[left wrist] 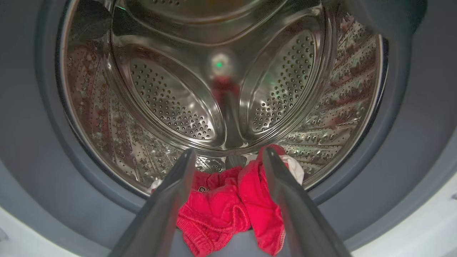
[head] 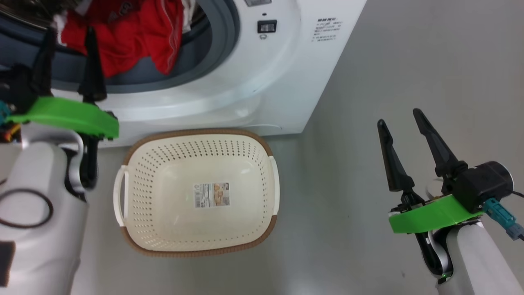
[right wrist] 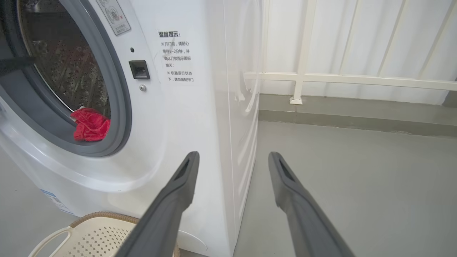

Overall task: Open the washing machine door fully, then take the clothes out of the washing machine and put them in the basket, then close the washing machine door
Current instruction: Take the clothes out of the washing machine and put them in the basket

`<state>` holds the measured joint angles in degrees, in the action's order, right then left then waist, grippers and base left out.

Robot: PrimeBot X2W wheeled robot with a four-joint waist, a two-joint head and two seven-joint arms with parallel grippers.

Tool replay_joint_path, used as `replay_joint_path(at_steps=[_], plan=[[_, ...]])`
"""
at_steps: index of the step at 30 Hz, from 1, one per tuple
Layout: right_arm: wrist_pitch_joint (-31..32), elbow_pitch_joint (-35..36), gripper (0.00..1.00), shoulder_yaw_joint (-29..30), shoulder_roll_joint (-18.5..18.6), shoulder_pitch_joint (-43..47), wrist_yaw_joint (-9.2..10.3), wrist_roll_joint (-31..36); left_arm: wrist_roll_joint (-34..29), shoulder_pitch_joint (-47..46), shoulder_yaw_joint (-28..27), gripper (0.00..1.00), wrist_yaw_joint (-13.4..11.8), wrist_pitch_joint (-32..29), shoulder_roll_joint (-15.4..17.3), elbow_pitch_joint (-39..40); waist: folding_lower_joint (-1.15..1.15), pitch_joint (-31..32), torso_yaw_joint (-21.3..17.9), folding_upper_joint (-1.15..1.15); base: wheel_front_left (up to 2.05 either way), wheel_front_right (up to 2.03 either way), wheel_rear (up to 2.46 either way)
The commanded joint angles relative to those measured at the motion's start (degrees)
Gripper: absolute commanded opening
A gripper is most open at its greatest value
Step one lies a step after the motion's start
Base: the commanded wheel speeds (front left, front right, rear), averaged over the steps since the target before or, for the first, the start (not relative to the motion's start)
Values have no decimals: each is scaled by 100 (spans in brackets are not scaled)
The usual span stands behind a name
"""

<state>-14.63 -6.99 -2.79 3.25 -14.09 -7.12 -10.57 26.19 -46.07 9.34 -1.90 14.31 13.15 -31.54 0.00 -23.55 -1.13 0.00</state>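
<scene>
With left gripper (left wrist: 228, 150) wide open, aimed at clothes (left wrist: 221, 203) — sink into the thick bunch before pinching, clear of the seal (left wrist: 410, 142).

The washing machine (head: 262, 82) is cut by the top edge of the head view, so its round opening loses the upper part. The clothes (head: 123, 37) run out of that edge too, and the fingers (head: 92, 65) of the left gripper (head: 69, 32) cover part of them. The notice (head: 326, 29) on the machine front and the label (head: 211, 195) in the basket (head: 196, 132) are too small to read. In the left wrist view the fingers are blurred near the bottom edge and hide both sides of the red pile. In the right wrist view the bottom edge cuts the basket, and one finger of the right gripper (right wrist: 232, 157) covers its corner. A dark shape (right wrist: 14, 64) at the left edge there cannot be identified.
</scene>
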Motion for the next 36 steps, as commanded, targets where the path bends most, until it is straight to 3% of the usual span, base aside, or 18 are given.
replay_joint_path(at_steps=[1, 13, 36], plan=[[-37, 191, 100, -163, 17, -144, -36, -44, -67, -388, -141, 100, 36, 56, 222, -147, 0, -339, -96, 0, 0, 0, 0], [-37, 110, 100, -363, 16, -460, -36, -110, -216, -1736, 36, 100, -61, -463, 401, -1960, 0, -793, -327, 0, 0, 0, 0], [-37, -127, 100, -648, -10, -537, -36, -399, -531, -2767, 542, 100, -564, -2178, 587, -3792, 0, -854, -657, 0, 0, 0, 0]])
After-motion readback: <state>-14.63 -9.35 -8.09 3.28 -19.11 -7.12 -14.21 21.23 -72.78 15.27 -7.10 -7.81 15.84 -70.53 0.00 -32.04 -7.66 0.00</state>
